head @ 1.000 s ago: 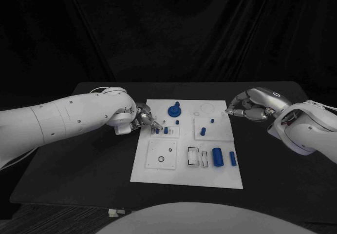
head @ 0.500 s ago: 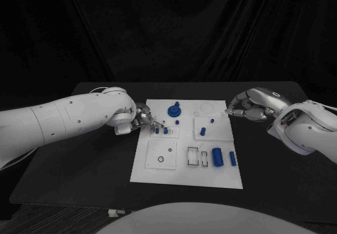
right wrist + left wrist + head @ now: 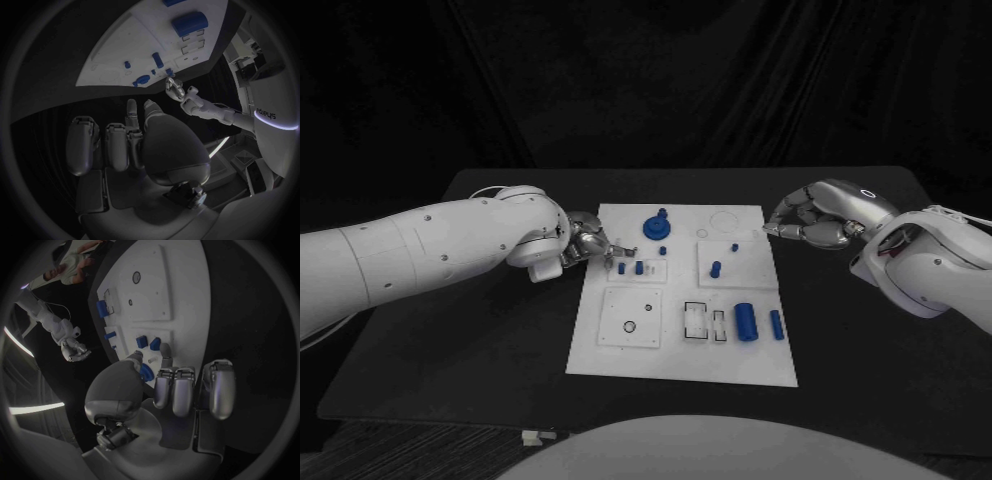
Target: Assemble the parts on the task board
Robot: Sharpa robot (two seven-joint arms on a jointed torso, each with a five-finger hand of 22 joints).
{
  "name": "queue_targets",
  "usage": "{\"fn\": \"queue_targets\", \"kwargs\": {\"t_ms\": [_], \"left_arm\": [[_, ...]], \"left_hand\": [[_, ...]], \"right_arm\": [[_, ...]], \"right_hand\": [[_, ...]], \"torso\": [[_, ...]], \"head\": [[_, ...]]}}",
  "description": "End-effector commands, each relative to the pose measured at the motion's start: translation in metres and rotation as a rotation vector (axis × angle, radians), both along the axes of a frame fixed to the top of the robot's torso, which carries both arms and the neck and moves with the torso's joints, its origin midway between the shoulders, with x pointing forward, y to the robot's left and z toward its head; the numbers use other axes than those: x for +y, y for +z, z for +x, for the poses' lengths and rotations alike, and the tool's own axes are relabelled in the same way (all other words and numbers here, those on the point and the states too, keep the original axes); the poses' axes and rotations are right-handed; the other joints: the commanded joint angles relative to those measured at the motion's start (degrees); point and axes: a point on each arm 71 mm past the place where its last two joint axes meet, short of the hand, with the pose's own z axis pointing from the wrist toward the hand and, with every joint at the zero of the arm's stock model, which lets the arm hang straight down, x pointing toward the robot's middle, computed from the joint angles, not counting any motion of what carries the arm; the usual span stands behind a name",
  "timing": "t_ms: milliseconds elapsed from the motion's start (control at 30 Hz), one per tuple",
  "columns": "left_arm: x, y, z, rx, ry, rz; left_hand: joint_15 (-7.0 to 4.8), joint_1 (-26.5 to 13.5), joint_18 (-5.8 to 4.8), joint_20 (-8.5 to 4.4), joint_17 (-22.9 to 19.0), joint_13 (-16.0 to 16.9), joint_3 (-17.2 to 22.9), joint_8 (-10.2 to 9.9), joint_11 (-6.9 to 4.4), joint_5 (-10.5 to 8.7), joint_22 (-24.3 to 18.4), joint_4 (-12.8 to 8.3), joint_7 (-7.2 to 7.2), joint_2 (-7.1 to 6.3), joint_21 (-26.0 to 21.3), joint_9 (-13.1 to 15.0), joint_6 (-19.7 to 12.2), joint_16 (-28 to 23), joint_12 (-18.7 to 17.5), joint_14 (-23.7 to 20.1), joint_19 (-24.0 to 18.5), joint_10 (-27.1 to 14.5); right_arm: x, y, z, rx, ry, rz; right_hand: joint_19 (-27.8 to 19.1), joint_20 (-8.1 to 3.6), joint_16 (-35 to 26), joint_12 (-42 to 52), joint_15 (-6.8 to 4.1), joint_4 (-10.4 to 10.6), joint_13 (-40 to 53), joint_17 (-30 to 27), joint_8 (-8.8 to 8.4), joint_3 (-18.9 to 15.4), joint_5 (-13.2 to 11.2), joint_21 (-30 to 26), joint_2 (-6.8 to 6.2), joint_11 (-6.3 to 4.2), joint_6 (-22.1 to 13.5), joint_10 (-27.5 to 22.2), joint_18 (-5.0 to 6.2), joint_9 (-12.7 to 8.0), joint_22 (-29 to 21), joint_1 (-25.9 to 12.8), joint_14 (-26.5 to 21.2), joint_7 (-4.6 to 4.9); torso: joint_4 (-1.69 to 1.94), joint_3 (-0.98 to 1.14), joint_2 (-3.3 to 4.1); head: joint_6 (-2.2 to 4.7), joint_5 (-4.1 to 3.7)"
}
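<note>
Task board (image 3: pixel 678 345) — flat white rectangular plate — bears blue cylindrical parts (image 3: pixel 747 322).

Head camera overhead; wrist cameras share task board (image 3: pixel 687 300).

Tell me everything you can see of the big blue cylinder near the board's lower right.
The big blue cylinder lies on its side on the white task board, its long axis running toward and away from the robot. It looks like smooth, solid blue plastic, plain and unmarked. A slimmer blue pin lies parallel on its right, apart from it; empty rectangular slots sit on its left. Neither hand touches it.
</note>
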Motion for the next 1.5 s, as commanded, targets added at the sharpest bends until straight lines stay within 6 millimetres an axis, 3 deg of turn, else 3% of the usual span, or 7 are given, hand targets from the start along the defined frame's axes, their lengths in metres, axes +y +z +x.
{"fn": "queue_targets", "kwargs": {"t_ms": [33,300,333,367,433,633,1500], "left_arm": [[-0.004,0.025,0.01,-0.281,-0.007,-0.193],[-0.004,0.07,0.016,-0.788,-0.315,-0.293],[-0.005,0.072,0.016,-0.81,-0.345,-0.293],[-0.007,0.073,0.016,-0.824,-0.369,-0.293],[-0.011,0.074,0.016,-0.845,-0.413,-0.293],[-0.026,0.069,0.017,-0.903,-0.563,-0.206],[-0.072,0.035,0.02,-0.928,-0.764,0.116]], "left_hand": [[-0.44,0.8,-0.62,-0.07,15.1,15.1,-2.1,0.3,-0.39,0.53,13.1,1.4,-0.26,-0.43,1.3,0.4,-1.1,0.1,0.2,5.9,2.6,5.9],[2.01,12.1,-2.0,1.75,15.1,14.0,-8.1,-6.8,2.12,3.01,14.9,2.5,2.99,-3.01,6.4,-4.9,-10.1,0.1,-1.2,5.9,5.9,4.3],[2.33,14.1,-1.67,2.1,15.1,9.7,-8.6,-8.7,2.48,2.53,14.4,2.5,3.17,-2.65,5.2,-6.6,-11.8,0.1,-7.3,5.9,4.8,-2.4],[2.94,17.7,-0.88,2.99,15.0,-8.4,-8.6,-13.6,3.51,0.86,13.3,2.7,4.06,-2.02,2.0,-10.8,-16.5,0.1,-35.8,5.9,1.9,-32.1],[4.7,20.4,-0.6,3.8,7.7,-16.4,-7.1,-18.3,5.46,0.16,12.8,2.9,5.32,-2.8,1.0,-16.2,-19.7,-5.3,-49.8,-1.4,1.0,-45.1],[3.12,31.4,2.0,3.53,3.1,-39.3,1.6,-19.2,5.38,8.04,9.0,-4.5,-0.05,-2.33,-7.3,-32.6,-17.5,-8.4,-70.9,-1.9,-4.2,-50.0],[0.06,29.8,2.29,0.2,-3.2,-57.5,8.1,-19.0,1.91,4.37,7.4,-7.8,0.42,-5.84,-11.5,-49.3,-6.5,-10.7,-71.9,-1.9,-2.1,-39.7]], "right_arm": [[-0.003,0.001,-0.002,-0.007,-0.017,0.004],[-0.006,0.002,-0.002,-0.023,-0.024,0.01],[-0.006,0.002,-0.002,-0.022,-0.024,0.01],[-0.006,0.002,-0.002,-0.022,-0.024,0.01],[-0.006,0.002,-0.002,-0.022,-0.024,0.01],[-0.004,0.002,-0.001,-0.02,-0.018,0.009],[0.002,0.0,0.0,-0.013,-0.001,0.007]], "right_hand": [[1.1,-0.05,-0.2,0.1,-0.14,0.1,14.9,1.2,-0.27,0.3,0.4,-0.2,-0.03,-0.12,-0.1,5.9,0.22,-0.1,11.2,0.7,3.5,-0.07],[1.2,-0.05,-0.2,0.1,-0.14,0.1,14.9,1.2,-0.27,0.3,0.5,-0.1,-0.04,-0.12,-0.1,5.9,0.19,-0.1,11.2,0.7,3.5,-0.06],[1.2,-0.05,-0.2,0.1,-0.14,0.1,14.9,1.2,-0.27,0.3,0.5,-0.1,-0.05,-0.12,-0.1,5.9,0.19,-0.1,11.2,0.7,3.5,-0.06],[1.2,-0.05,-0.2,0.1,-0.14,0.1,14.9,1.3,-0.28,0.3,0.5,-0.1,-0.04,-0.12,-0.1,5.9,0.19,-0.1,11.2,0.7,3.6,-0.06],[1.2,-0.06,-0.2,0.1,-0.14,0.1,14.9,1.2,-0.28,0.3,0.5,-0.1,-0.05,-0.11,-0.1,5.9,0.18,-0.1,11.3,0.7,3.5,-0.05],[1.2,-0.06,-0.2,0.1,-0.14,0.1,14.9,1.3,-0.28,0.3,0.5,-0.1,-0.04,-0.11,-0.1,5.9,0.19,-0.1,11.2,0.7,3.6,-0.05],[1.2,-0.06,-0.3,0.1,-0.14,0.2,14.9,1.0,-0.29,0.3,0.6,-0.2,-0.02,-0.12,-0.1,5.9,0.21,-0.1,11.2,0.7,3.5,-0.06]], "torso": [[0.0,0.01,-0.02],[-0.03,-0.02,-0.16],[-0.03,0.0,-0.15],[-0.04,0.01,-0.18],[-0.06,0.04,-0.16],[-0.02,0.05,-0.25],[-0.01,-0.04,0.02]], "head": [[0.01,-0.1],[0.01,-0.17],[0.01,-0.18],[0.01,-0.2],[0.01,-0.22],[0.01,-0.12],[0.01,-0.1]]}}
